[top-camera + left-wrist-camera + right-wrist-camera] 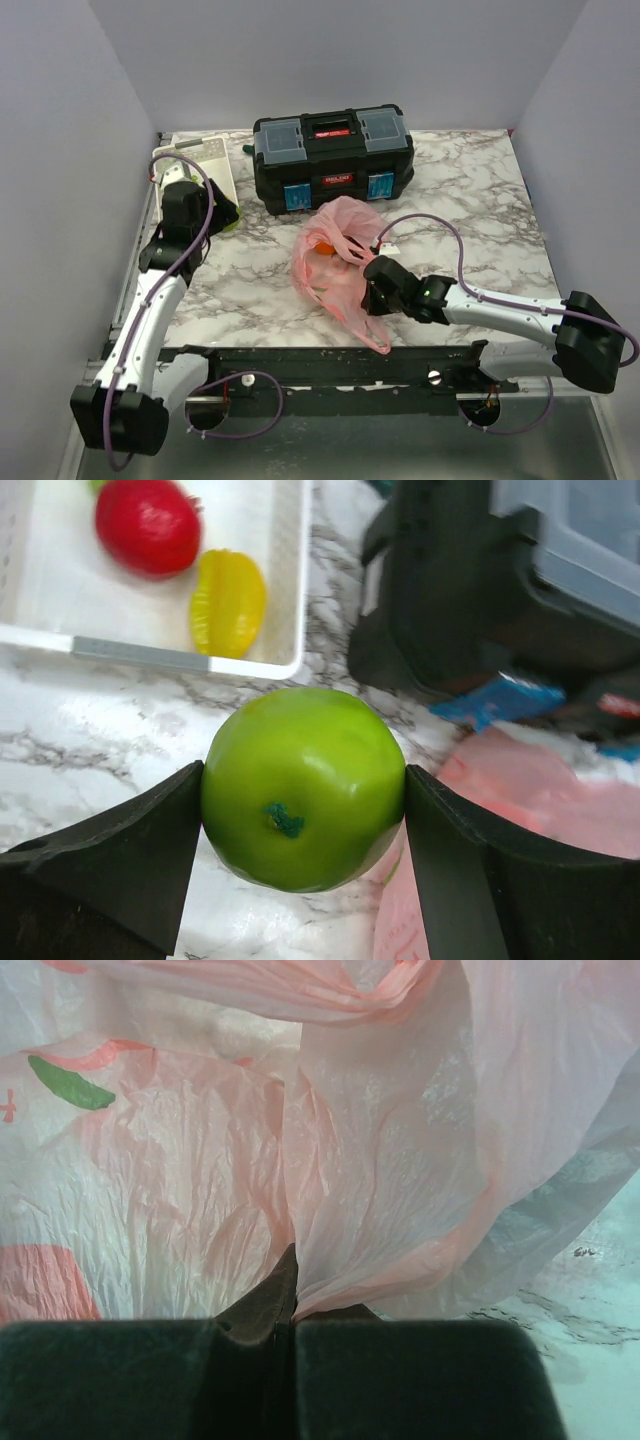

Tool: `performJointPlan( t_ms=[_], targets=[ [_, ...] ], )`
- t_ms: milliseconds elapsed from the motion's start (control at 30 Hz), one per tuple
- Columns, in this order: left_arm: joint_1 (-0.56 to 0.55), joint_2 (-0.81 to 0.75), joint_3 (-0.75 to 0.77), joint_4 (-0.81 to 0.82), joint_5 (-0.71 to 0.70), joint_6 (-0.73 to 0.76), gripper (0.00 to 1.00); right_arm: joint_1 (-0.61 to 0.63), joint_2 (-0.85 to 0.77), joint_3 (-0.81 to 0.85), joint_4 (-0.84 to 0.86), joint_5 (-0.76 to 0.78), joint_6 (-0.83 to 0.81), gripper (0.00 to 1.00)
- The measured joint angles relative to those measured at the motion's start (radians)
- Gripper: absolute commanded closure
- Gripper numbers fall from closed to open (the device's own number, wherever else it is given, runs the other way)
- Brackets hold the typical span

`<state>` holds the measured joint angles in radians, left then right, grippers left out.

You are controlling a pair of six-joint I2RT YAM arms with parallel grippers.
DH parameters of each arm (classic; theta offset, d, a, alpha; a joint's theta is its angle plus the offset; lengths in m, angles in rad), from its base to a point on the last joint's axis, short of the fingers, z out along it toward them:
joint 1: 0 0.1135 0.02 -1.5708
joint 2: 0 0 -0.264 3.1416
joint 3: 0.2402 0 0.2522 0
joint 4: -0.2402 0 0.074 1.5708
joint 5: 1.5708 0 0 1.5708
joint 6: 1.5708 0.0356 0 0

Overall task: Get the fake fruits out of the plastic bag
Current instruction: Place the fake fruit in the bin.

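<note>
Two fruits already lie in the white basket (140,653) at the far-left corner of the desk (470,220): a red apple (147,525) and a yellow star fruit (228,602). The left gripper (304,825) hangs just on the near side of that basket, its jaws clamped on either side of a green apple (300,770), stem end toward the wrist camera.

The plastic bag (340,260) sits mid-desk, just in front of the black toolbox (333,158) at the far edge, and an orange (322,250) shows through its film. The right gripper (293,1305) has its jaws pressed together on a fold of the bag at its near side.

The step in hand looks like dropping the apple off. To do it well, the left arm should stay high enough to clear the basket's near wall, travel over the bare floor beside the star fruit, and come low before spreading its jaws. The apple is round and glossy and would likely roll or bounce if let go from high up. The right arm does best to hold its pinch, so the bag mouth is ready for the next reach.
</note>
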<state>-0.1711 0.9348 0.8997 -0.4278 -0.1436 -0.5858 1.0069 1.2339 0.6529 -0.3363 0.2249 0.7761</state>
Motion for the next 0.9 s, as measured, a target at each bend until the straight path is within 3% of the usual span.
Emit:
performJointPlan(
  t_ms=[133, 333, 600, 733, 833, 900],
  targets=[
    [0.127, 0.145, 0.058, -0.025, 0.015, -0.09, 1.0, 0.0, -0.001, 0.0, 0.005, -0.001, -0.017, 0.99],
    [0.329, 0.404, 0.166, -0.023, 0.166, -0.24, 1.0, 0.0, -0.03, -0.002, 0.009, 0.0, -0.021, 0.99],
    [0.401, 0.657, 0.395, -0.096, 0.161, -0.211, 0.99, 0.0, -0.04, -0.018, 0.01, 0.002, -0.027, 0.99],
    [0.412, 0.681, 0.436, -0.123, 0.095, -0.175, 0.87, 0.0, -0.04, -0.018, 0.01, 0.003, -0.027, 0.99],
    [0.42, 0.691, 0.427, -0.129, 0.065, -0.164, 0.86, 0.0, -0.039, -0.018, 0.009, 0.003, -0.027, 0.99],
    [0.425, 0.694, 0.413, -0.132, 0.055, -0.163, 0.69, 0.0, -0.039, -0.018, 0.007, 0.003, -0.027, 0.99]
  ],
)
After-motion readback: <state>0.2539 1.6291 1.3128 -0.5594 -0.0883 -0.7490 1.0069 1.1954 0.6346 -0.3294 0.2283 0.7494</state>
